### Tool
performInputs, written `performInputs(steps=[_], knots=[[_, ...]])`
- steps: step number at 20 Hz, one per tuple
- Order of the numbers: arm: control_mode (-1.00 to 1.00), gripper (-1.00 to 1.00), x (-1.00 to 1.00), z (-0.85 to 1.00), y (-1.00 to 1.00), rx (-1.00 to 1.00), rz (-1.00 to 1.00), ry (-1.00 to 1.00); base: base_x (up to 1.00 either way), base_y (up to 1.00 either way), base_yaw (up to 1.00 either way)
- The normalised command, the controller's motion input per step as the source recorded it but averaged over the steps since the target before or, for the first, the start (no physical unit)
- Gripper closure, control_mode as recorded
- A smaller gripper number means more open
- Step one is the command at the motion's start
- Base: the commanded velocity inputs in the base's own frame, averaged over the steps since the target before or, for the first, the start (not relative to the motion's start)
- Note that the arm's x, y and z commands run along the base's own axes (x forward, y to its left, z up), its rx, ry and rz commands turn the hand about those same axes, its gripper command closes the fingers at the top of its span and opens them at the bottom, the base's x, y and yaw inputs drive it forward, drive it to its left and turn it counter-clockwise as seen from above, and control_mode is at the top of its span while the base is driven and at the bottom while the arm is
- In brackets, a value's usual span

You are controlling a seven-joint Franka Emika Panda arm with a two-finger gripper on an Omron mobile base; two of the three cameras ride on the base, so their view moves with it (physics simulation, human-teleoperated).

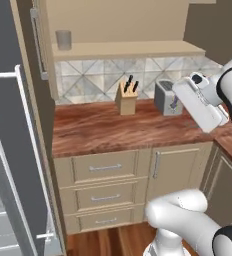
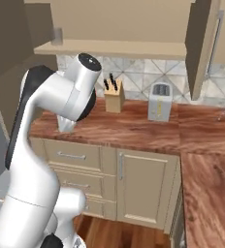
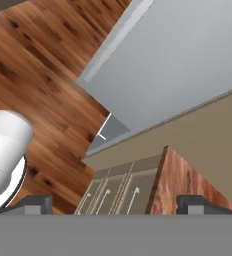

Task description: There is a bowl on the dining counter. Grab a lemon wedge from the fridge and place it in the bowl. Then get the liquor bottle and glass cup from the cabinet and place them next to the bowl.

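Wood-grain worktop (image 1: 133, 127) on beige drawer units (image 1: 105, 185), seen from both base cameras; its front edge runs unobstructed, and a broad strip of bare surface lies forward of the items near the tiled backsplash (image 1: 98, 75). A knife block (image 1: 126, 98) with dark handles and a silver toaster (image 1: 166, 96) stand side by side, apart from each other, toward the back of the worktop. Above them, the cabinet (image 2: 119, 22) is open: its door (image 2: 201, 46) swings out at the right of the right base view, and its beige shelf (image 1: 128, 49) carries the glass cup (image 1: 63, 40) upright at the far left end, the remainder of the visible shelf being free. The fridge (image 1: 10, 165) borders the worktop on the left, its grey door standing open toward the camera. The arm's white links pass over the right part of the worktop. In the hand view the gripper (image 3: 115, 204) shows two dark fingertips (image 3: 200, 204) set wide apart with nothing between them; beyond them lie wood plank floor (image 3: 33, 75), the grey fridge side, and the drawer fronts.
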Motion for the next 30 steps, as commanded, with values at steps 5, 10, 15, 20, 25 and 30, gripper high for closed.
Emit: performInputs(steps=[5,10,15,20,25,30], knots=[[1.0,-1.0,0.0,0.0,0.0,0.0,0.0,0.0,0.99,0.0,0.04],[1.0,-1.0,0.0,0.0,0.0,0.0,0.0,0.0,0.86,0.0,-0.02],[1.0,-1.0,0.0,0.0,0.0,0.0,0.0,0.0,0.23,0.0,-0.06],[-1.0,-1.0,-0.04,0.05,0.2,0.01,0.1,-0.19,0.0,0.0,0.01],[-1.0,-1.0,0.0,0.22,0.67,0.03,0.1,-0.32,0.0,0.0,0.0],[-1.0,-1.0,0.0,0.53,0.49,0.01,0.03,-0.28,0.0,0.0,0.0]])
